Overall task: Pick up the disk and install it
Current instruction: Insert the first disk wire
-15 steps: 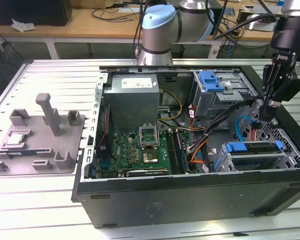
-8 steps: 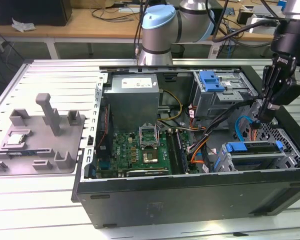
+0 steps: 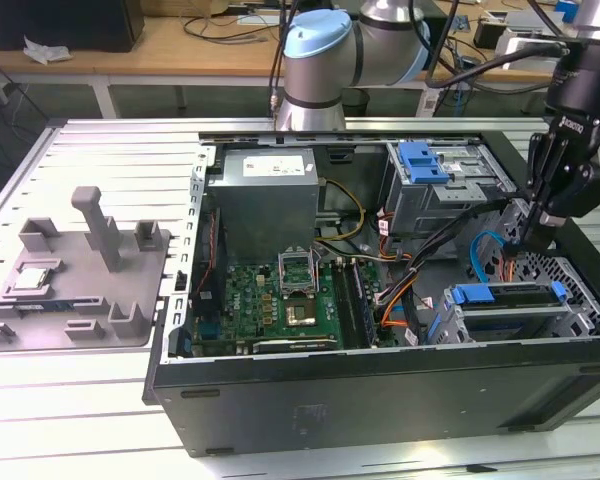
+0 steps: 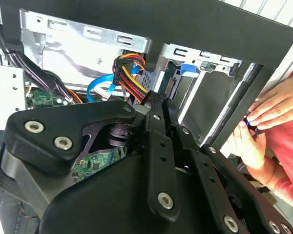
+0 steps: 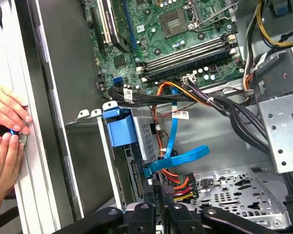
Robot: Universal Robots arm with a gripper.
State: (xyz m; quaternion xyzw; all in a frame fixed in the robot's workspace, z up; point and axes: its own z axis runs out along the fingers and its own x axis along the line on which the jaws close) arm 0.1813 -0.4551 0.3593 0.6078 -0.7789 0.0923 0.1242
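The disk [image 3: 510, 312] stands on edge in the lower drive bay at the case's front corner, on the exterior view's right, with its blue bracket [image 3: 485, 293] along the near edge. The same bracket [image 5: 119, 127] appears in the first wrist view, and its blue handle [image 4: 189, 69] in the second wrist view. My gripper [image 3: 533, 238] hangs just above and behind that bay, inside the case. Its fingers [image 5: 149, 202] are shut, their tips [image 4: 155, 100] against the black plug of the red, yellow and orange wires [image 5: 179, 185]. I cannot tell whether the plug is gripped.
A person's hands [image 5: 7, 136] work at the table's edge, away from the case. A blue flat cable [image 5: 178, 158] loops near my fingertips. The motherboard [image 3: 280, 300], power supply [image 3: 265, 195] and upper bay with a blue latch [image 3: 425, 162] are in the case. A grey fixture [image 3: 80, 270] sits outside.
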